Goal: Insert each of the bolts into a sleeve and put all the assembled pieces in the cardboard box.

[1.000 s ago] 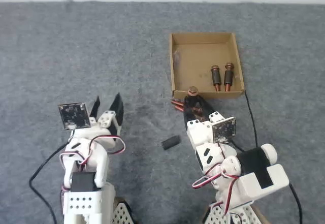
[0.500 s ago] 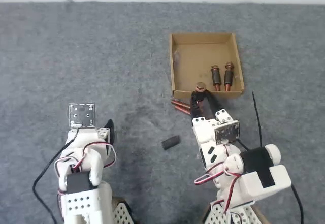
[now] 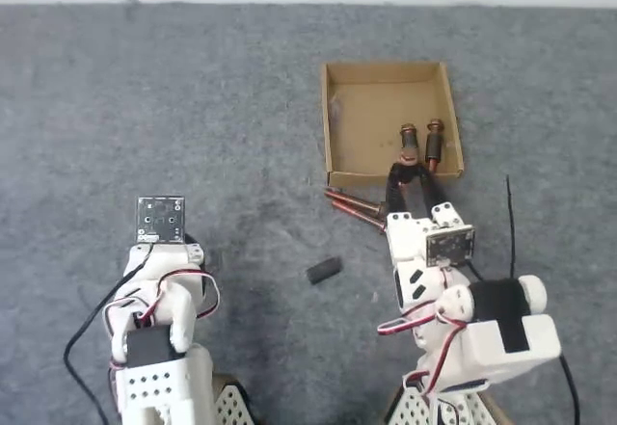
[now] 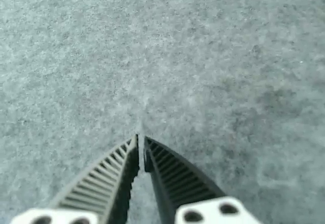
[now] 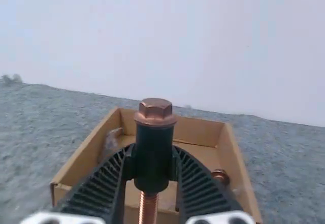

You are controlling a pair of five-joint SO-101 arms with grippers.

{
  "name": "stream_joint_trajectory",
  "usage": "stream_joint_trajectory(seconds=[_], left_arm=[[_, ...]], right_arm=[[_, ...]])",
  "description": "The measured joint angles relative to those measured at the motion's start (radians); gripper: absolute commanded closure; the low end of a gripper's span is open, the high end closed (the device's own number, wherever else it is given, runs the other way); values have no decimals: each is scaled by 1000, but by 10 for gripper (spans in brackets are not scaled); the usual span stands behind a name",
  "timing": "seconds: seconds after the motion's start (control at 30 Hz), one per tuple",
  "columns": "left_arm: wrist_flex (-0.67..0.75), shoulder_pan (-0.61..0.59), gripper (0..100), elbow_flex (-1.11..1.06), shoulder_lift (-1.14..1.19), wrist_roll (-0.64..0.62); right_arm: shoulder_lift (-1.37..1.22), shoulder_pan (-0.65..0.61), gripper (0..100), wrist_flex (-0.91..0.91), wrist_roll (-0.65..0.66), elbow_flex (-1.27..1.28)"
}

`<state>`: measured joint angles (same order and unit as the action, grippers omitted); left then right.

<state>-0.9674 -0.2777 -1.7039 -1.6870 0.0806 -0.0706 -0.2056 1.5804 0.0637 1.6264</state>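
Right gripper (image 5: pixel 152 154) clamps the sleeve (image 5: pixel 152 135) with the bolt (image 5: pixel 155 111) through it. Long axis upright, head up, over the cardboard box (image 5: pixel 84 155) near wall. Left gripper (image 4: pixel 140 144) closed, empty.

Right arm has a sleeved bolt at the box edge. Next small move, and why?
Probably ease the right gripper forward past the near wall of the cardboard box, then lower and release. It is shut on an assembled bolt and sleeve, held upright about over that wall, with the box floor ahead and below.
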Motion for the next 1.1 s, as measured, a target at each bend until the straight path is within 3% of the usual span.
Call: stream_joint_trajectory(seconds=[0.43,0.57,0.83,1.1], left_arm=[[-9,0,989,0,0,2],[-9,0,989,0,0,2],[-9,0,989,0,0,2],[-9,0,989,0,0,2]], right_arm=[[0,29,992,-3,0,-18],[25,61,992,-114,0,-40],[413,87,992,-612,3,-94],[809,87,992,-1494,3,-393]])
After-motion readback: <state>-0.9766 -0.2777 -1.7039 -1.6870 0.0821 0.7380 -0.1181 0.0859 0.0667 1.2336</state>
